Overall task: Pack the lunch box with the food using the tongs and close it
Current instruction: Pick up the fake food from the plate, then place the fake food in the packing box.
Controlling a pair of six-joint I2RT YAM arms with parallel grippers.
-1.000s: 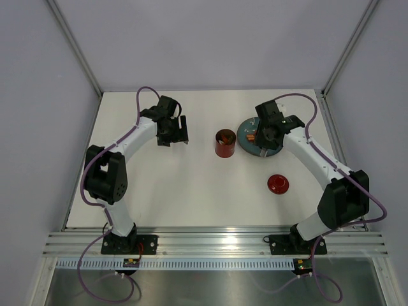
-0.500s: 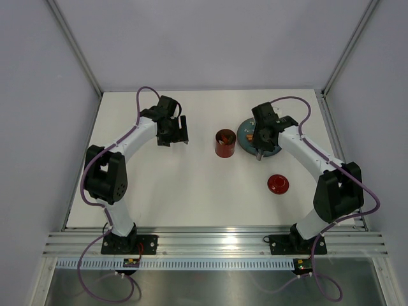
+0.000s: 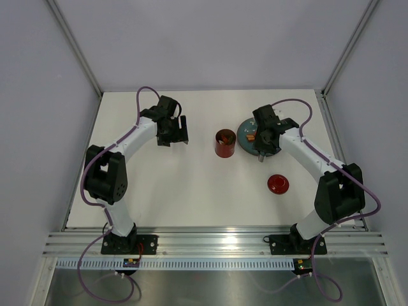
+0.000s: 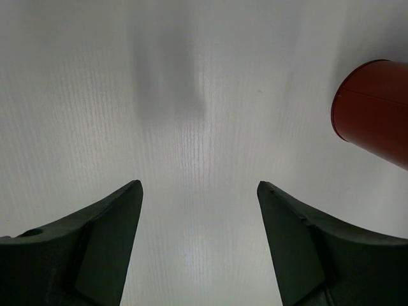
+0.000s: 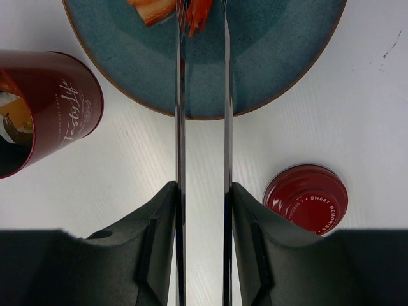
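My right gripper (image 5: 203, 186) (image 3: 262, 148) is shut on the tongs (image 5: 180, 115), whose two slim silver arms run straight ahead over the blue-grey plate (image 5: 280, 57). At their far end an orange-red piece of food (image 5: 197, 13) lies between the arms, with another piece (image 5: 153, 9) just to its left. The red lunch box (image 3: 224, 143) (image 5: 57, 102) stands open left of the plate, with something orange showing inside. Its red lid (image 3: 277, 184) (image 5: 306, 199) lies flat on the table. My left gripper (image 3: 178, 134) (image 4: 199, 185) hangs open and empty, left of the lunch box (image 4: 376, 111).
The plate (image 3: 244, 137) sits at the back right of the white table, partly under my right arm. Grey walls with metal posts enclose the table on three sides. The arm bases and a metal rail line the near edge.
My right gripper has moved down a little over the plate with the tongs in it. The left arm has not moved.
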